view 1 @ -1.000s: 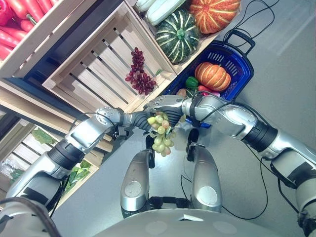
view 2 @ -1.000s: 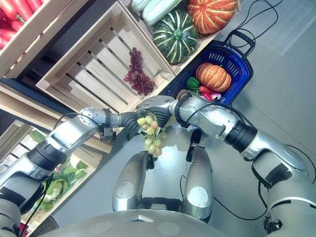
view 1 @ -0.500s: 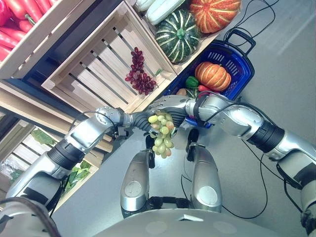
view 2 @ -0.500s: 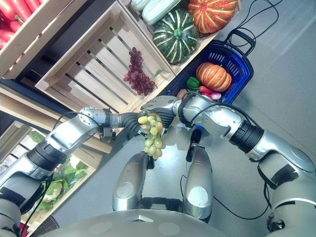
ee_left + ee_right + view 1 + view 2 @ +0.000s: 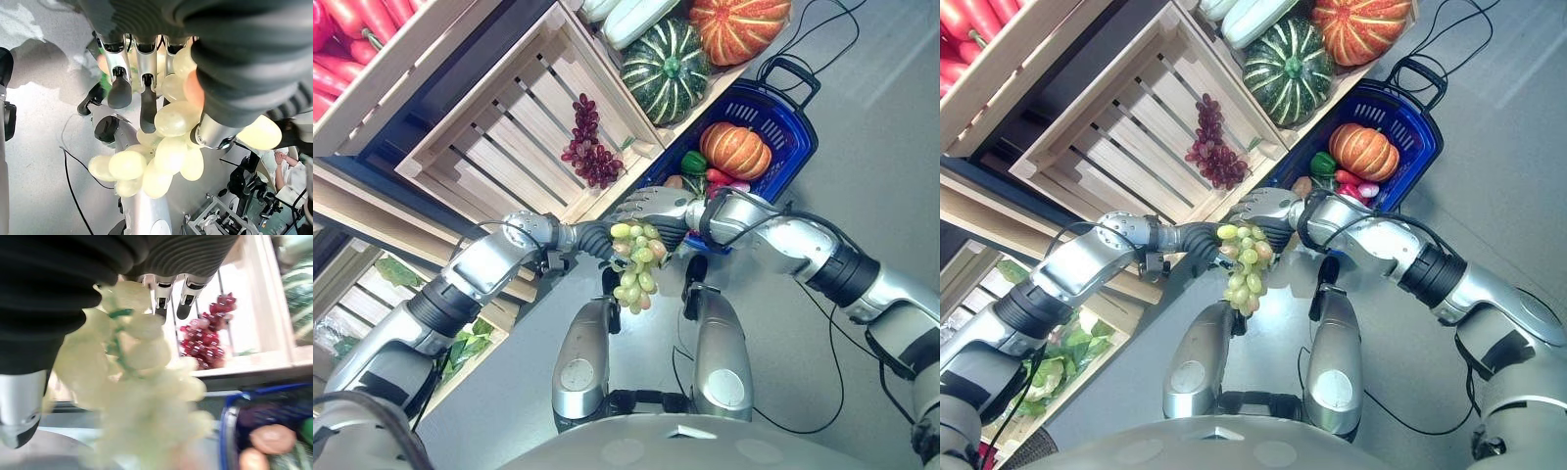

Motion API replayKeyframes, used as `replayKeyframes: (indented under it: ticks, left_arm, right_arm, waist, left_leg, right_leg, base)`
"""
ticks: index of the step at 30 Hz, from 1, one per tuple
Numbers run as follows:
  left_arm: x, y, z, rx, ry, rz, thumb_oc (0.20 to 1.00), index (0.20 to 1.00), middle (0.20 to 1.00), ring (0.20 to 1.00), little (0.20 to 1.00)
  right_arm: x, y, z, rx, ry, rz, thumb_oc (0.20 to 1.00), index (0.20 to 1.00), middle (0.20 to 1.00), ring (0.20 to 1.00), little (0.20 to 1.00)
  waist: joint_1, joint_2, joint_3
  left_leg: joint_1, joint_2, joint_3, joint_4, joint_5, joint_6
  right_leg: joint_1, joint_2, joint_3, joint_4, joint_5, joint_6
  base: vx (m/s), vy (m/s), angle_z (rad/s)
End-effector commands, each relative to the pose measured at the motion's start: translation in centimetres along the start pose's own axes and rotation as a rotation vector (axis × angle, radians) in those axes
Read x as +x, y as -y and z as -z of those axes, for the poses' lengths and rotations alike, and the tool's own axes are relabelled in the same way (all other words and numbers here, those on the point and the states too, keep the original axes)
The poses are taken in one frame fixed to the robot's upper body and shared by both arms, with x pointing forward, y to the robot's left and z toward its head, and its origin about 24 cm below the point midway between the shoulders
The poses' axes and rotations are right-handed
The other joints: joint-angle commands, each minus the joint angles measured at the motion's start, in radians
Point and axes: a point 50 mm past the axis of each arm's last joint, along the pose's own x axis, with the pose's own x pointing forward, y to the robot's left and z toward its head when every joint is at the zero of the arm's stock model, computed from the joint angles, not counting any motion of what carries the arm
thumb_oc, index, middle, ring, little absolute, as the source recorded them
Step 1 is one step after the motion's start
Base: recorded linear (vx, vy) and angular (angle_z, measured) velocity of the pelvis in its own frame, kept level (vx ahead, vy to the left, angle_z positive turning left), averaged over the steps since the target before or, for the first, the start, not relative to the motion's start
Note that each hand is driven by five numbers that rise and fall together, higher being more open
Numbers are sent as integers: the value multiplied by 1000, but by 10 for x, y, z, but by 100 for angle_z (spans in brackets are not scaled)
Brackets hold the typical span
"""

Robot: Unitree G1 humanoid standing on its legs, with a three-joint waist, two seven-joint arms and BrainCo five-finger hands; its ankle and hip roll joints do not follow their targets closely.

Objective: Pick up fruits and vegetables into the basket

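The green grapes [image 5: 634, 264] hang in mid-air above the floor, near the robot, with both hands meeting at the top of the bunch. The left hand [image 5: 592, 240] comes in from the left, its fingers [image 5: 120, 88] curled beside the upper grapes and its thumb pressed against them. The right hand [image 5: 651, 208] covers the top of the bunch from the right; in its wrist view the stem and upper grapes lie under the palm, with the fingers [image 5: 186, 301] still open. Which hand bears the weight I cannot tell.

Just beyond, to the right, sits the blue basket [image 5: 799, 127], already holding an orange pumpkin [image 5: 734, 150], a green pepper [image 5: 693, 162] and some red pieces. Further left is the wooden crate [image 5: 470, 137] with red grapes [image 5: 589, 149].

To do this hand-over well, I judge the right hand should close firmly on the stem end before the left lets go, then carry the bunch the short way right and far, and lower it beside the pumpkin rather than drop it.
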Motion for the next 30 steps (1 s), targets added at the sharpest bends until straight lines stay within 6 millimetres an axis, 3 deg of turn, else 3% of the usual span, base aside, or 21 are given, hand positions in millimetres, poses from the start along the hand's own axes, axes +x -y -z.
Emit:
replayKeyframes:
  ticks: [1,12,16,17,18,19,20,23,30]
  left_arm:
    - [-4,17,-26,34,232,58,200,200,200,200,200]
    - [-1,21,-36,36,323,75,200,200,200,200,200]
    - [0,23,-40,41,354,88,200,200,200,200,200]
    - [1,24,-41,39,364,90,200,200,200,200,200]
    - [1,25,-41,36,372,92,200,200,200,200,200]
    - [2,25,-41,35,375,92,200,200,200,200,200]
    - [4,28,-42,35,386,99,200,200,200,200,200]
    - [7,31,-44,33,401,99,200,200,200,200,200]
    - [14,31,-41,12,391,80,200,200,200,200,200]
  right_arm:
    - [4,-10,4,-23,-102,20,1000,1000,1000,1000,1000]
    - [13,-27,13,33,-205,11,1000,1000,1000,1000,1000]
    - [19,-31,7,171,-156,16,1000,1000,1000,1000,1000]
    - [20,-32,4,269,-127,10,868,868,868,868,868]
    - [20,-35,0,355,-92,0,454,454,454,454,454]
    - [20,-35,-2,399,-70,-3,200,200,200,200,200]
    - [21,-37,-11,566,9,0,200,200,200,200,200]
    - [25,-40,-23,746,101,25,200,200,200,200,200]
    - [23,-40,-34,803,184,98,200,200,200,200,200]
  waist:
    - [-16,-5,-44]
    - [-13,1,-27]
    - [-8,4,-21]
    - [-8,4,-17]
    - [-7,4,-19]
    - [-8,4,-19]
    - [-7,2,-17]
    - [-5,2,-16]
    - [-14,0,-21]
  left_leg:
    - [-36,-11,28,32,-50,37]
    - [-52,-17,23,38,-51,42]
    - [-56,-20,17,40,-51,43]
    - [-55,-22,15,46,-57,43]
    - [-58,-22,14,42,-52,44]
    - [-59,-22,13,42,-52,43]
    - [-61,-24,9,46,-52,44]
    - [-62,-26,7,45,-50,44]
    - [-63,-27,9,49,-49,46]
  right_leg:
    - [68,-27,35,20,-102,92]
    - [56,-26,33,27,-102,88]
    - [53,-27,30,31,-102,86]
    - [53,-29,31,40,-110,87]
    - [50,-28,30,35,-104,86]
    - [50,-28,29,36,-104,86]
    - [49,-31,29,41,-105,85]
    - [48,-34,26,42,-105,84]
    - [49,-29,21,44,-105,82]
  base:
    - [0,0,0]
    - [0,0,0]
    - [0,0,0]
    - [0,0,0]
    - [0,0,0]
    - [0,0,0]
    - [0,0,0]
    - [0,0,0]
    - [0,0,0]
